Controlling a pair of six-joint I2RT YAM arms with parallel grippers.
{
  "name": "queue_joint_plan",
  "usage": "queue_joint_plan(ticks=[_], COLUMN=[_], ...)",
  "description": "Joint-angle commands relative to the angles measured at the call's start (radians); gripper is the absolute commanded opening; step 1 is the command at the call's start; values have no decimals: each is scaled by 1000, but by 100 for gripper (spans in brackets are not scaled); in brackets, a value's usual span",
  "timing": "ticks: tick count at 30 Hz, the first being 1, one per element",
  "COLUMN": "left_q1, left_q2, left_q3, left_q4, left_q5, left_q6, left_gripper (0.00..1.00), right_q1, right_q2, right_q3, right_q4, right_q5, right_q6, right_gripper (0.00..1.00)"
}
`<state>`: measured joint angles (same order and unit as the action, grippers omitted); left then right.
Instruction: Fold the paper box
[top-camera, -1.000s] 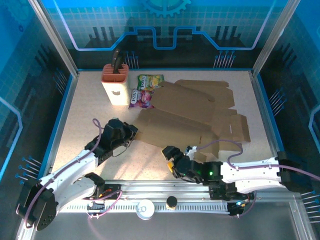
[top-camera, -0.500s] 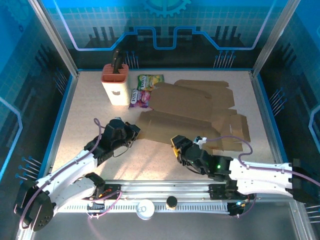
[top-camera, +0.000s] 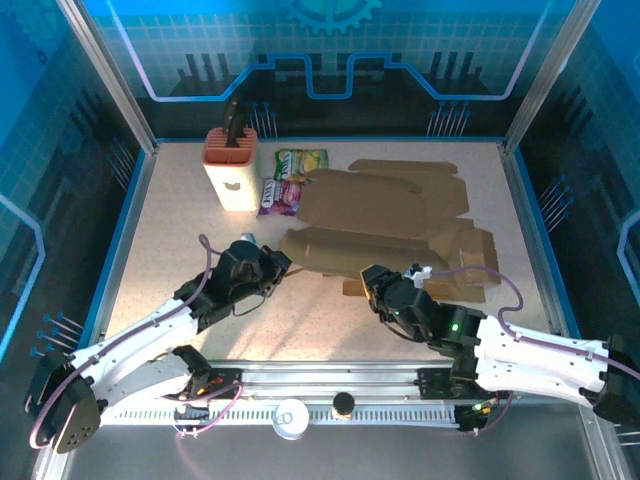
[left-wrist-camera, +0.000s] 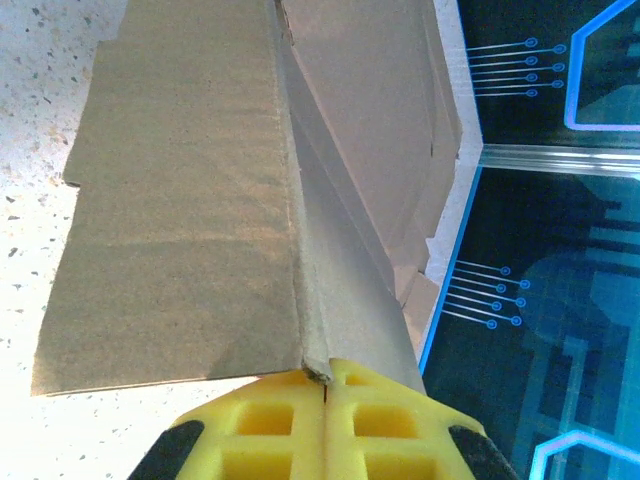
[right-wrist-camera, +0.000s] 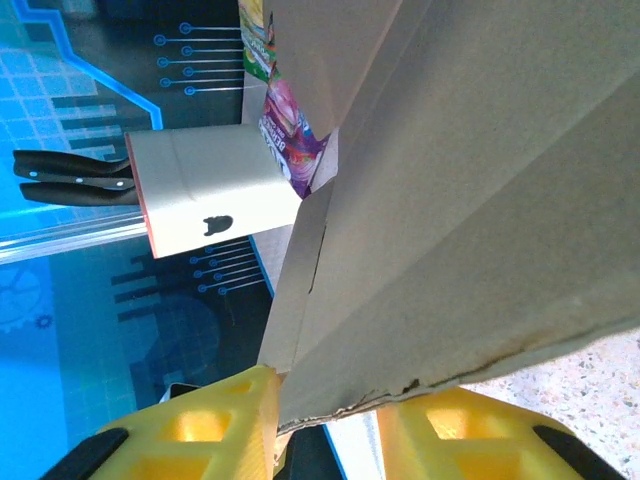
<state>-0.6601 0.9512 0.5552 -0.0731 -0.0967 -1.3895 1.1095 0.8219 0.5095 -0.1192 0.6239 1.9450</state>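
Left hand (left-wrist-camera: 322, 388) shut on paper box (top-camera: 380, 210) crease; right hand (right-wrist-camera: 326, 420) half-open astride its edge (not clamped): seat deeper, close squarely.

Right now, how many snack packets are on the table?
2. A green packet lies near the far edge, right of the knife block; a pink packet just nearer, beside the cardboard, which might hide more.

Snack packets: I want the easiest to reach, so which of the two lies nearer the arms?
The pink-purple foil snack packet, beside the orange-topped white knife block; the yellow-green foil packet lies farther back.
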Motion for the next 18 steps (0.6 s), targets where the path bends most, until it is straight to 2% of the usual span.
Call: queue_joint_plan(ticks=[1,4,9,13,18], left_q1=[-15,-21,-37,-42,-46], left_q2=[9,10,24,35,43], left_q3=[40,43,54,55,54], left_q4=[4,9,14,19,30], left_q5=[-24,-30,-38,-38,-38], left_q6=[-4,-4,-3,-2,-3], left_gripper=[0,0,0,0,0], right_q1=[-20,-29,-56,-75,-82], right_q2=[-12,-5,10,20,29], right_q3=[38,44,34,30,34], right_q4=[-73,-101,-86,-66,-54], right_q5=[28,17,8,-9,-16], right_q6=[5,28,43,48,47], right_gripper=[32,38,39,37,29])
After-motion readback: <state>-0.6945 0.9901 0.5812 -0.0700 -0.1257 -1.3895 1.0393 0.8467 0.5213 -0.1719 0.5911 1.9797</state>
